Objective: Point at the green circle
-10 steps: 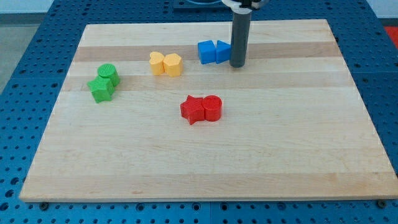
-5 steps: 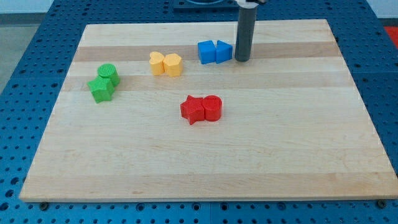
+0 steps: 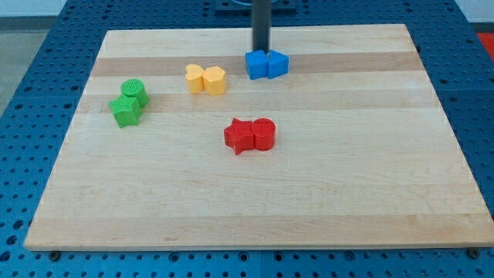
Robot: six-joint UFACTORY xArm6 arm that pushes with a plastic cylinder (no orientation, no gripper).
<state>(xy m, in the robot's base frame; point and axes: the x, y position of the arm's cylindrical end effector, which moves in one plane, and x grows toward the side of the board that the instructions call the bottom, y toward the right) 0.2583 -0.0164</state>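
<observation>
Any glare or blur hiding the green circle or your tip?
Camera view: even light, no glare, soft short shadows. The green circle is sharp beside the green star. My tip sits just behind the blue blocks, slightly soft-edged.

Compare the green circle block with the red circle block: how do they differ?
The green circle block sits near the view's left edge; the red circle block sits mid-board. Green's star partner lies below it; red's star lies to its left. Both are short cylinders touching a same-coloured star.
</observation>
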